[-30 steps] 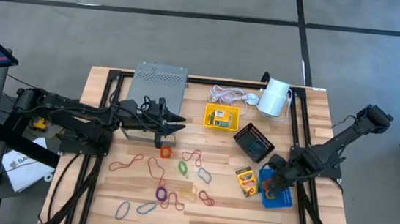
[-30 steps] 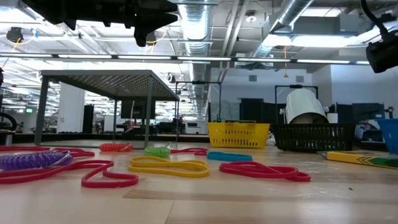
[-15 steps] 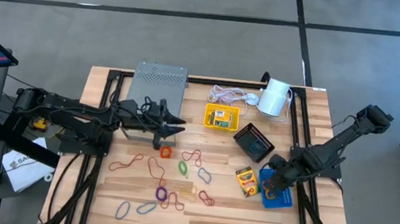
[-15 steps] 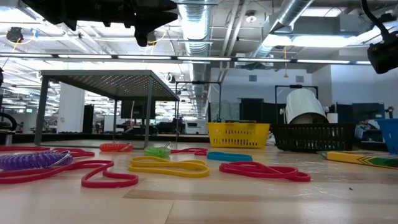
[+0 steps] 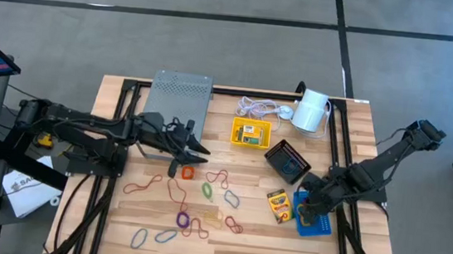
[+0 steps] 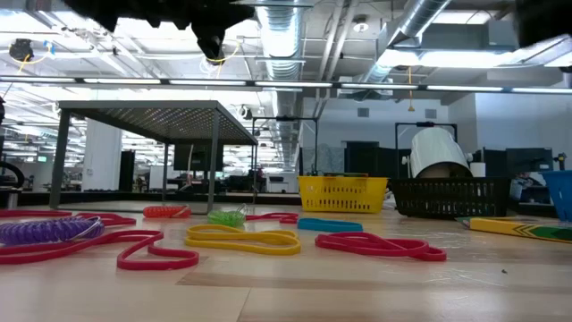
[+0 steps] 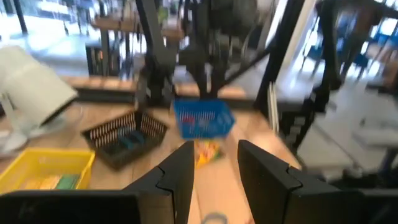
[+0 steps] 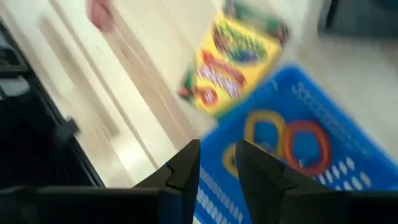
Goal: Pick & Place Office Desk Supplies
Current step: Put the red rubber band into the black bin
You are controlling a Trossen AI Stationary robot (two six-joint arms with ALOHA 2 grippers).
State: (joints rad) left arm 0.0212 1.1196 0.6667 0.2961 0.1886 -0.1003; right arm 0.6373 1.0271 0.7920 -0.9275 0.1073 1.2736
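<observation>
— Changed since a second ago?
— Left claw [image 5: 197, 151] shifted a little and tilted, now near the orange band [image 5: 187, 173]; open, empty. Right claw [image 5: 307, 203] has risen a little over the blue tray [image 5: 318, 228], fingers slightly apart, gripping nothing; yellow and red bands [image 8: 289, 140] inside.
— Edges, room?
— Tray toward the table's [image 5: 281, 253] right side, crayon box [image 5: 279, 204] just beside. Bare wood between box and loose bands [image 5: 202, 208].
</observation>
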